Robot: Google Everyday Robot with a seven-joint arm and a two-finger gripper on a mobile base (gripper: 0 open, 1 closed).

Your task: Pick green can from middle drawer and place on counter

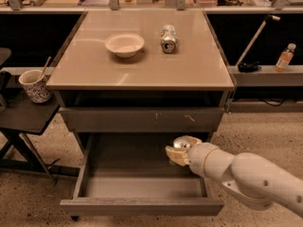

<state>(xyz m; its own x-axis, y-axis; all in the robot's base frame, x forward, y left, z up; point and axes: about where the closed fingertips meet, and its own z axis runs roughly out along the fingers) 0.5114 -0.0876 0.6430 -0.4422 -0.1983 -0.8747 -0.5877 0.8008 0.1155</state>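
Observation:
My gripper (175, 150) hangs over the right rear part of the open middle drawer (142, 206), at the end of the white arm that reaches in from the lower right. Its yellowish fingers (171, 156) are shut around the green can (182, 143). Only the can's silver top shows; its green body is hidden by the fingers. The can is held above the drawer floor, just below the scratched drawer front (142, 119). The tan counter (142, 65) is above.
On the counter stand a white bowl (125, 44) and a paler silver can (167, 38) lying on its side. A patterned cup (35, 85) with a stick stands on the dark side table (23, 115) at left. A bottle (285, 57) stands on the right shelf.

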